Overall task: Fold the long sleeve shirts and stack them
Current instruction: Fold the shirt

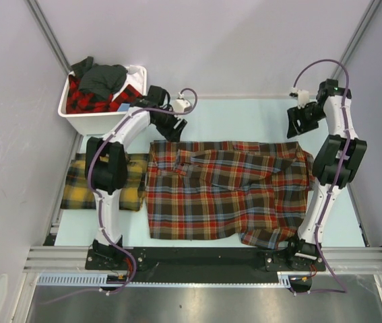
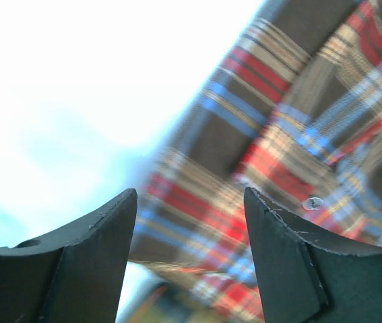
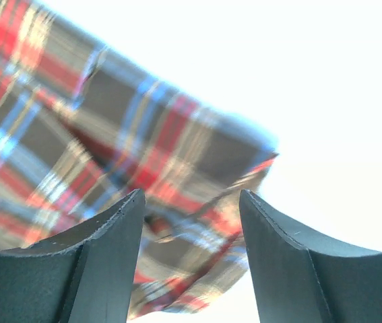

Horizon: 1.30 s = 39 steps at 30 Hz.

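The black-and-white left arm [image 1: 107, 168] and right arm [image 1: 339, 158] reach forward from their bases, elbows raised and wrists bent downward. The left gripper [image 1: 174, 125] and right gripper [image 1: 300, 121] each hold their dark fingers [image 2: 76, 269] parted. They seem to grip nothing, though the wrist views are blurred.

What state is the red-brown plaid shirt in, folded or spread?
Spread: the red-brown shirt lies flat across the table, much wider than the folded yellow shirt beside it.

We found the spread shirt [image 1: 224, 192] lying mid-table [image 1: 244, 121], the folded shirt [image 1: 76, 188] just left of it, and the bin [image 1: 69, 113] holding more shirts [image 1: 100, 84] behind that.
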Available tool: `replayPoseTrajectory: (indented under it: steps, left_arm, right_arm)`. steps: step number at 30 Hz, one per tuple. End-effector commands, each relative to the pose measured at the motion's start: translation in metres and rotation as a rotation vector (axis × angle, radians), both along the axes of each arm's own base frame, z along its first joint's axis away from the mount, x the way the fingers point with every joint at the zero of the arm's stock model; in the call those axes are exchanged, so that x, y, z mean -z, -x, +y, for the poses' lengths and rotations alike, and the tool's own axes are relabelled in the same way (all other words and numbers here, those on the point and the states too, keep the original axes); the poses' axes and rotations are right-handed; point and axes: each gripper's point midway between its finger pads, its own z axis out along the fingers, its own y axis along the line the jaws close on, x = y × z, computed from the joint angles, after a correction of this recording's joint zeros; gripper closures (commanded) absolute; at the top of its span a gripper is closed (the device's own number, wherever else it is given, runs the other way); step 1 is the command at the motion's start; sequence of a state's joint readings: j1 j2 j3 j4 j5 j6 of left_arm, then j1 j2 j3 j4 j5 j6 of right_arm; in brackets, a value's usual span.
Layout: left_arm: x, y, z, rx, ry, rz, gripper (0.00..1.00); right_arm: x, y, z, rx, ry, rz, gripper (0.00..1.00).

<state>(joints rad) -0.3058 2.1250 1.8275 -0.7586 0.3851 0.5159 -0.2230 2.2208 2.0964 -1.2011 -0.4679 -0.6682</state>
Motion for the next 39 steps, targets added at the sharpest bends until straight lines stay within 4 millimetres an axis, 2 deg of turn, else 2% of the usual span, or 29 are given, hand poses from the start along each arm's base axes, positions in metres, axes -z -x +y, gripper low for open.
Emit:
replayPoseTrajectory:
  steps: [1,6,12,17,18,22,24,25,27,29,30,31,35,36,38,39]
  left_arm:
    - [0.002,-0.019,0.012,0.127,-0.102,-0.043,0.31]
    - [0.019,-0.029,0.020,0.154,-0.162,-0.044,0.31]
    - [0.043,-0.035,0.038,0.152,-0.228,-0.022,0.31]
    - [0.053,-0.035,0.048,0.146,-0.255,-0.005,0.31]
    - [0.056,-0.034,0.050,0.147,-0.265,0.005,0.31]
    - [0.062,-0.032,0.057,0.150,-0.284,0.020,0.31]
    - [0.065,-0.032,0.059,0.145,-0.284,0.026,0.32]
    - [0.066,-0.032,0.059,0.144,-0.283,0.028,0.34]
    - [0.067,-0.032,0.059,0.146,-0.284,0.031,0.40]
    - [0.068,-0.032,0.058,0.145,-0.282,0.031,0.48]
    - [0.067,-0.031,0.058,0.146,-0.277,0.034,0.56]
    - [0.066,-0.030,0.058,0.150,-0.275,0.036,0.61]
    - [0.062,-0.026,0.057,0.171,-0.271,0.038,0.78]
    - [0.059,-0.027,0.056,0.167,-0.264,0.034,0.88]
    - [0.044,-0.034,0.051,0.144,-0.241,0.004,1.00]
    - [0.037,-0.038,0.050,0.135,-0.231,-0.013,1.00]
  right_arm:
    - [0.005,-0.038,-0.016,-0.039,0.122,-0.114,0.36]
    - [0.024,-0.056,-0.018,-0.102,0.188,-0.152,0.35]
    - [0.056,-0.062,-0.021,-0.156,0.222,-0.144,0.34]
    - [0.084,-0.044,-0.014,-0.229,0.232,-0.079,0.37]
    - [0.091,-0.035,-0.012,-0.258,0.234,-0.058,0.37]
    - [0.100,-0.018,-0.012,-0.311,0.257,-0.028,0.39]
    - [0.104,-0.011,-0.013,-0.329,0.270,-0.014,0.43]
    - [0.103,-0.012,-0.014,-0.328,0.275,-0.019,0.51]
    - [0.101,-0.014,-0.015,-0.323,0.279,-0.028,0.59]
    - [0.100,-0.017,-0.014,-0.320,0.284,-0.036,0.77]
    - [0.098,-0.020,-0.015,-0.318,0.292,-0.042,0.85]
    - [0.096,-0.021,-0.015,-0.313,0.298,-0.043,1.00]
    - [0.084,-0.030,-0.017,-0.292,0.317,-0.083,1.00]
    - [0.080,-0.034,-0.019,-0.273,0.322,-0.099,1.00]
    - [0.065,-0.052,-0.025,-0.198,0.336,-0.172,1.00]
    - [0.057,-0.059,-0.031,-0.166,0.350,-0.202,1.00]
